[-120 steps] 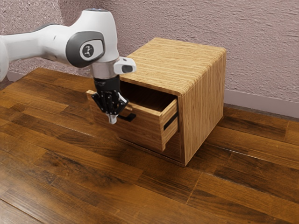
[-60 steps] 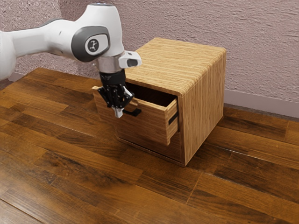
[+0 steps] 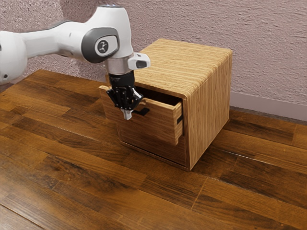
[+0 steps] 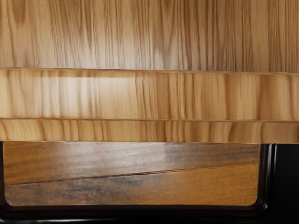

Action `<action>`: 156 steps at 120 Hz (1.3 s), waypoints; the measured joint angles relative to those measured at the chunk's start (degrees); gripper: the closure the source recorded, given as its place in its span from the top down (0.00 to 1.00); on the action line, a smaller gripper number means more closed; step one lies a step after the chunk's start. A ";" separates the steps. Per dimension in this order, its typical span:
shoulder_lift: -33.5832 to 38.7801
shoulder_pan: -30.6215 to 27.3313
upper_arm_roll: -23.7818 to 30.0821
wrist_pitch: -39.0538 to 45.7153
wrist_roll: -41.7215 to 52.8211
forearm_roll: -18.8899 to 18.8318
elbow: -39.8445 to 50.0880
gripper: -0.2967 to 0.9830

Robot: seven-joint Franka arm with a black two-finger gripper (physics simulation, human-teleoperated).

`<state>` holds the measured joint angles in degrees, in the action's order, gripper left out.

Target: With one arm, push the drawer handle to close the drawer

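Note:
My gripper (image 3: 127, 115) points down at the outer side of the drawer front (image 3: 160, 122), its fingertips together. The black handle (image 3: 143, 111) is right beside the fingertips, toward the exterior view's right; whether they touch it cannot be told. The upper drawer stands partly out of the wooden cabinet (image 3: 208, 108), with a dark gap behind its front. In the wrist view, the dark handle (image 4: 286, 186) frames a strip of floor below the drawer's pale wooden edge (image 4: 149, 131).
Wooden floor (image 3: 96, 182) surrounds the cabinet. A textured pink wall (image 3: 268, 57) with a pale baseboard (image 3: 273, 108) runs behind it. Below the open drawer, the cabinet's lower front (image 3: 153, 148) is flush with its frame.
The drawer has slid farther into the cabinet, so less of its side shows. My gripper has moved the same way, toward the exterior view's right, staying at the handle.

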<state>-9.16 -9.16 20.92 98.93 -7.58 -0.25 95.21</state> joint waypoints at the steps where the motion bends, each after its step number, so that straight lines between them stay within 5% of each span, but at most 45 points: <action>1: -0.06 0.00 0.00 0.00 0.00 0.00 -0.04 0.15; 156: -8.35 2.31 -0.10 0.02 0.40 -1.75 -11.09 0.15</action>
<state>-17.51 -6.86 20.82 98.95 -7.18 -2.00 84.11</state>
